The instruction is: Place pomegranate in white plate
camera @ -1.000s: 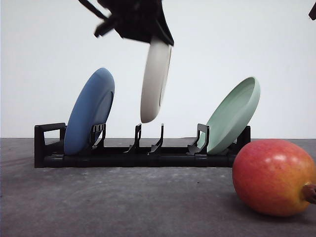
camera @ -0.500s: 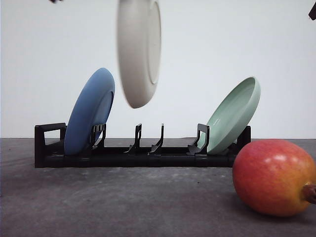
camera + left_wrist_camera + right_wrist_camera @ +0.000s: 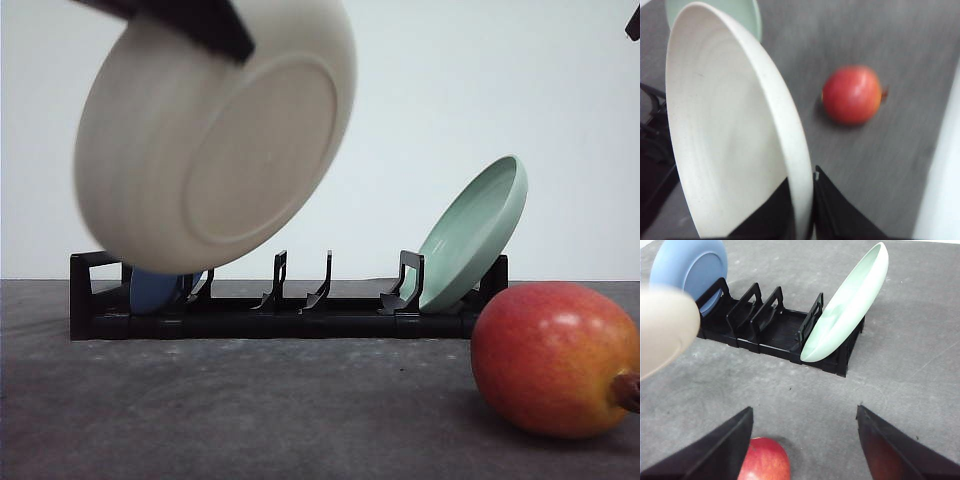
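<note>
Since a second ago the white plate (image 3: 215,135) has come away from above the black rack (image 3: 290,310) and swung toward the camera, now filling the upper left of the front view with its underside facing out and tilted, hiding most of the blue plate (image 3: 155,290). The pomegranate (image 3: 555,360) and the pale green plate (image 3: 475,235) have not shifted.

In the left wrist view the left tool (image 3: 802,215) pinches the white plate's rim at the lower centre of the frame, one finger on each face. Gripping by the edge is likely why the plate hangs on a slant; it looks to be on its way down to a bare patch of the counter (image 3: 250,420), where it must lie flat to receive the fruit.

The pomegranate rests on the counter at the lower right of the front view, its dark crown nub pointing toward the right edge, so its axis runs roughly level, left to right.

In the right wrist view the right tool (image 3: 802,445) is spread wide, holding nothing, with the pomegranate just inside its left finger at the bottom of the frame.
</note>
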Robot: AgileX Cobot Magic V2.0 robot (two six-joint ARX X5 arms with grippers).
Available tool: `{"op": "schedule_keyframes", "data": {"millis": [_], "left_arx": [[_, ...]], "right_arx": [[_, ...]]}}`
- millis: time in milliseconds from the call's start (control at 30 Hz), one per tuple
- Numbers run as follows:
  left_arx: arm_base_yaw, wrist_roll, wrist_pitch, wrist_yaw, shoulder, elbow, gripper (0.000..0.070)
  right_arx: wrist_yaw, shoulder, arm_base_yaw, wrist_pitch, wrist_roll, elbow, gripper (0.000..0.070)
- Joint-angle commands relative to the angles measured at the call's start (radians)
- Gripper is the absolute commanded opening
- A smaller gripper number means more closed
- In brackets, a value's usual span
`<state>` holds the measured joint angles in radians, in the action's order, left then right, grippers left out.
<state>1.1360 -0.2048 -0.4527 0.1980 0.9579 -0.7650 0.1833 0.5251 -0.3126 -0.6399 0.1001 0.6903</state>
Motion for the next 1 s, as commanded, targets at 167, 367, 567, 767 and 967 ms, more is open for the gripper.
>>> {"op": "schedule_keyframes", "data": {"millis": [167,367,567,767,967], "left_arx": [[0.113,-0.161,-0.003,0.233,0.199,-0.012,0.0003],[0.151,-0.189,-0.002,0.343,0.372,-0.027,0.0003],[0.161,-0.187,0.003,0.342,0.463,-0.029,0.0003],[0.161,-0.186,-0.004,0.317,0.499,-0.029,0.0033],[0.161,-0.153,-0.007,0.271,0.500,-0.029,0.0041]], "right_arx": [[-0.001,0.003,-0.004,0.010,-0.007,0.013,0.0418],[-0.001,0.003,-0.004,0.011,-0.007,0.013,0.0418],[-0.002,0.003,-0.004,0.010,-0.007,0.013,0.0418],[-0.003,0.003,-0.004,0.011,-0.007,0.013,0.0418],[-0.004,0.003,-0.004,0.010,-0.007,0.013,0.0418]]}}
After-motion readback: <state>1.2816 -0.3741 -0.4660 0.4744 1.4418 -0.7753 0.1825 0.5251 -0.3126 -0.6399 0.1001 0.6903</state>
